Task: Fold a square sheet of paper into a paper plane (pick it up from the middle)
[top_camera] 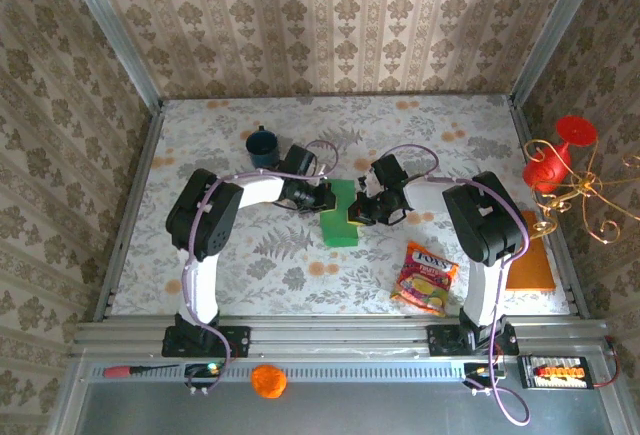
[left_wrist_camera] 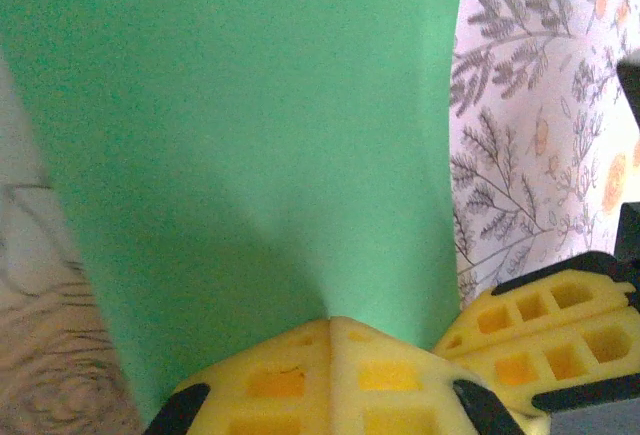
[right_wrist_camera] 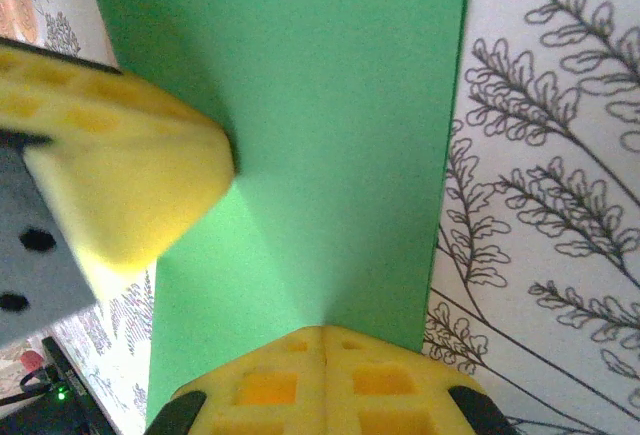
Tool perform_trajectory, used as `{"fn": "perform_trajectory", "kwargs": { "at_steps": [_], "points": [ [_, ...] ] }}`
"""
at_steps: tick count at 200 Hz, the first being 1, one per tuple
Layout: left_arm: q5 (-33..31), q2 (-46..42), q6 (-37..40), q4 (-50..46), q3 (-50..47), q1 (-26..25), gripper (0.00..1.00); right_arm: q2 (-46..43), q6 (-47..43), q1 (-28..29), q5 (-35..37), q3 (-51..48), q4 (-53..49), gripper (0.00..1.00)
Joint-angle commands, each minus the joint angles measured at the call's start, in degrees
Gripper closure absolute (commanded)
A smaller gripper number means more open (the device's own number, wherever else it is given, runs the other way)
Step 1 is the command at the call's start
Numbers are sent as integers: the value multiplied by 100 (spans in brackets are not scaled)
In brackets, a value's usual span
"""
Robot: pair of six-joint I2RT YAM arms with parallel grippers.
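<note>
Top external camera: fixed high above and behind the left arm's base [top_camera: 205, 338] and the right arm's base [top_camera: 475, 338]. It faces down and forward at long range and covers the whole table [top_camera: 250, 265] up to the back wall [top_camera: 340, 25].

Left wrist camera: set just behind the left gripper [left_wrist_camera: 330, 320], at the bottom edge of its view. It looks along the fingers at very close range onto the square sheet of paper [left_wrist_camera: 250, 135].

Right wrist camera: same arrangement behind the right gripper [right_wrist_camera: 325, 330], equally close.

Shared ground: all three views take in the green sheet at table centre. Each wrist view also catches the opposite gripper.
</note>
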Motion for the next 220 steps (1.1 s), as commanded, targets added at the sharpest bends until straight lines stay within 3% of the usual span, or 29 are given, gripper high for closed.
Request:
{"fn": "perform_trajectory", "kwargs": {
  "at_steps": [1,52,93,153,220],
  "points": [
    [-339,133,162,68,-48,435,100,919,-81,-22,2099,-553,-1371,100],
    [-526,154,529,-471,532,847,100,924,-57,-20,2107,-556,-1345,100],
    [-621,-347,377,-445,579,245,100,865,-55,-24,2060,-489,-1361,100],
    [-520,235,115,-236,644,-95,100,886,-45,-16,2051,-498,-1336,100],
    [-614,743,275,-283,1095,441,100,933,-88,-20,2051,-479,-1321,100]
  ]
}}
